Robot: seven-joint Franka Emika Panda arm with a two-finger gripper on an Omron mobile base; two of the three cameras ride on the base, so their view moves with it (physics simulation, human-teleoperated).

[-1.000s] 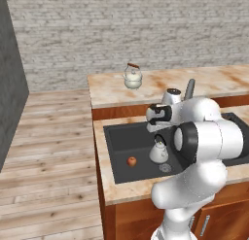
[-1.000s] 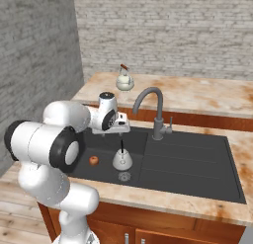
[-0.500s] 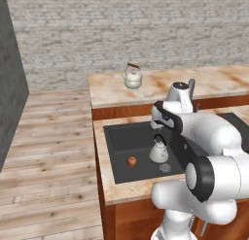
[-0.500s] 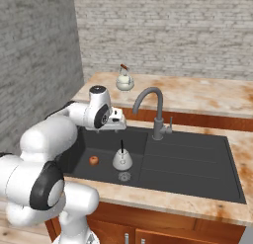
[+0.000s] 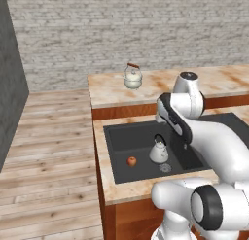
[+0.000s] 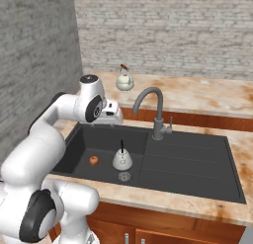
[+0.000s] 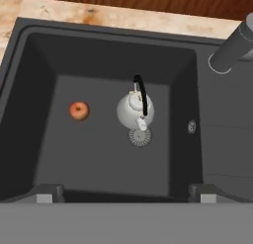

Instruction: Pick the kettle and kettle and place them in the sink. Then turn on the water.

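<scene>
The black-handled kettle (image 5: pixel 158 151) (image 6: pixel 122 160) (image 7: pixel 134 109) stands upright in the left basin of the black sink (image 5: pixel 127 139) (image 6: pixel 188 159) (image 7: pixel 59 139), just beside the drain. The other kettle (image 5: pixel 132 78) (image 6: pixel 124 81), with a reddish-brown handle, sits on the far counter behind the sink. My gripper (image 5: pixel 161 116) (image 6: pixel 115 118) (image 7: pixel 126 193) hangs above the left basin, open, its fingers wide apart with nothing between them. The grey gooseneck tap (image 6: pixel 153 107) (image 7: pixel 232 48) stands behind the divider; no water runs from it.
A small red apple (image 5: pixel 132 161) (image 6: pixel 93 160) (image 7: pixel 78 110) lies in the left basin, left of the kettle. The drainboard on the right holds nothing. A raised wooden counter ledge (image 6: pixel 207 95) runs behind the sink, and a brick wall stands beyond it.
The arm has swung its elbow round and the hand has lifted a little above the basin. The black-handled kettle and the apple have stayed where they were.
</scene>
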